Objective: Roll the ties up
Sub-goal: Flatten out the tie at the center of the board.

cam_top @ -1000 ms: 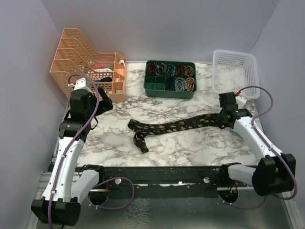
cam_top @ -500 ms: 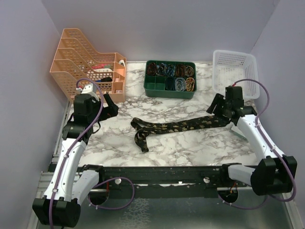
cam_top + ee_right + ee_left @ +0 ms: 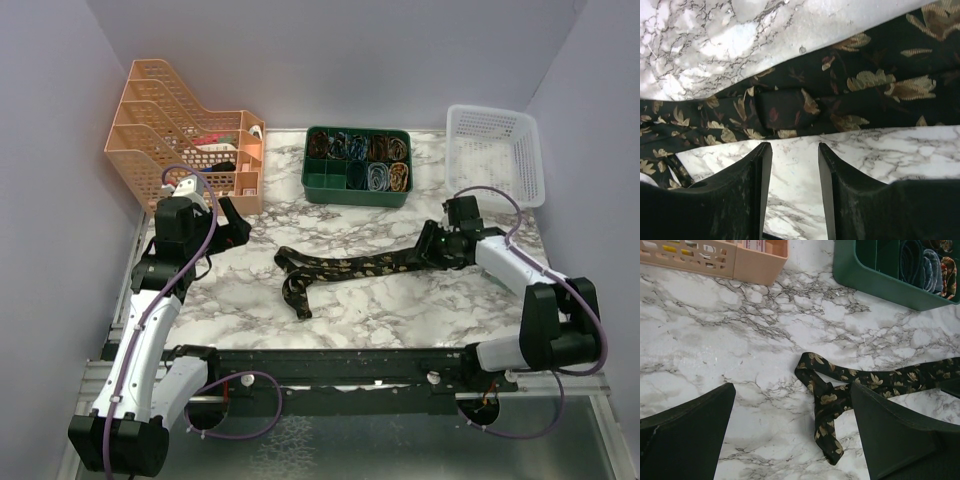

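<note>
- Top view: the tie (image 3: 350, 268) lies on the marble table (image 3: 400, 305), running from mid-left to the right. Its left end is folded back toward the near edge.
- The right gripper (image 3: 425, 246) sits low over the tie's right end and hides it. The left gripper (image 3: 232, 222) hangs spread wide above bare marble, left of the tie and apart from it.
- Behind the tie stands a green tray (image 3: 355, 198) with rolled fabrics in blue, brown and dark tones in its compartments.
- A peach rack (image 3: 160, 120) stands at the far left with small items in its lower slots, too small to tell. A white basket (image 3: 520, 125) sits in the far right corner.
- Left wrist view: the left gripper (image 3: 792, 390) has its fingers far apart, with nothing between them. The tie (image 3: 875, 380) shows its folded end between and beyond them, flat on the marble.
- Above are the tray (image 3: 875, 282), with blue rolls at its right, and a rack (image 3: 757, 262) corner.
- Right wrist view: the right gripper (image 3: 794, 147) has its jaws parted a little, with only marble between them. The tie (image 3: 790, 107) lies creased and doubled just past the fingertips, not pinched.
</note>
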{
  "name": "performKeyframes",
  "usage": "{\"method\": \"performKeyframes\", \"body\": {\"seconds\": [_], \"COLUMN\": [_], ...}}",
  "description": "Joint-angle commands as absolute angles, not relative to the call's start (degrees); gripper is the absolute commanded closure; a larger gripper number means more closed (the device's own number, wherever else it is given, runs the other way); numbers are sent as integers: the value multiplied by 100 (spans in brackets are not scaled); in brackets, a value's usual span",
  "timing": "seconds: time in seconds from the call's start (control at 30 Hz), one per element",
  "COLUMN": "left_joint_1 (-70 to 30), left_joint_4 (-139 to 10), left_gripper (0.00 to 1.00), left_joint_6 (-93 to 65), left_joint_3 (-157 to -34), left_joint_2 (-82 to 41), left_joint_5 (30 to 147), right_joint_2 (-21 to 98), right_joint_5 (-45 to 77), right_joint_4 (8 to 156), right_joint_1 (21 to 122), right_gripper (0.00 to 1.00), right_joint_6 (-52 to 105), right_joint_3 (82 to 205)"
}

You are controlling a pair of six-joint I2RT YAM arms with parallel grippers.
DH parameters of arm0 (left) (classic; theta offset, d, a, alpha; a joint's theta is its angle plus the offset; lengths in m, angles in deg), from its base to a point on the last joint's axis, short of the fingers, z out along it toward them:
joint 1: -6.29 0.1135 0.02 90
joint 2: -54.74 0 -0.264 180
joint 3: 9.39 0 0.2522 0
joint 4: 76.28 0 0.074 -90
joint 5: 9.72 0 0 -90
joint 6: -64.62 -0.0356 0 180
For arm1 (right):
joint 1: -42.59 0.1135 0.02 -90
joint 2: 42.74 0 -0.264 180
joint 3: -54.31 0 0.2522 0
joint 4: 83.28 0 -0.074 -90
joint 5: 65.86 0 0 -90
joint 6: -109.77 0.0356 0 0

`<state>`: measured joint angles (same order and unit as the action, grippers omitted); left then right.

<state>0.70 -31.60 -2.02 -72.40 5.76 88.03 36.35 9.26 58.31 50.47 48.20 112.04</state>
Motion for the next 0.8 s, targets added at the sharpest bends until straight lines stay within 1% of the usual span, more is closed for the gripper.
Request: {"method": "performKeyframes", "body": {"seconds": [0.0, 0.07, 0.2, 0.3, 0.47, 0.63, 0.73, 0.77], "left_joint_1": [99, 99, 95, 100, 97, 94, 101, 95], "left_joint_4": [-3265, -3272, -3272, -3293, -3294, -3298, -3294, -3296], "left_gripper": [1, 1, 1, 1, 1, 1, 1, 1], "left_joint_6": [-130, -129, -129, -114, -99, -112, -112, -112], "left_joint_3": [-7201, -7210, -7227, -7228, -7228, -7245, -7241, -7237], "left_joint_2": [603, 588, 564, 535, 531, 536, 535, 542], "left_joint_5": [8982, 8982, 8981, 8985, 9026, 9033, 9038, 9035], "right_joint_2": [4014, 4176, 4294, 4323, 4463, 4537, 4518, 4514], "right_joint_5": [837, 851, 1005, 893, 1064, 1160, 1158, 1169], "right_joint_4": [6268, 6328, 6367, 6493, 6459, 6448, 6430, 6406], "right_joint_1": [5050, 5050, 5050, 5050, 5050, 5050, 5050, 5050], "right_gripper": [54, 58, 62, 63, 65, 71, 81, 86], "right_joint_6": [4807, 4796, 4747, 4705, 4684, 4671, 4676, 4673], "right_joint_3": [11273, 11284, 11344, 11353, 11439, 11474, 11480, 11490]}}
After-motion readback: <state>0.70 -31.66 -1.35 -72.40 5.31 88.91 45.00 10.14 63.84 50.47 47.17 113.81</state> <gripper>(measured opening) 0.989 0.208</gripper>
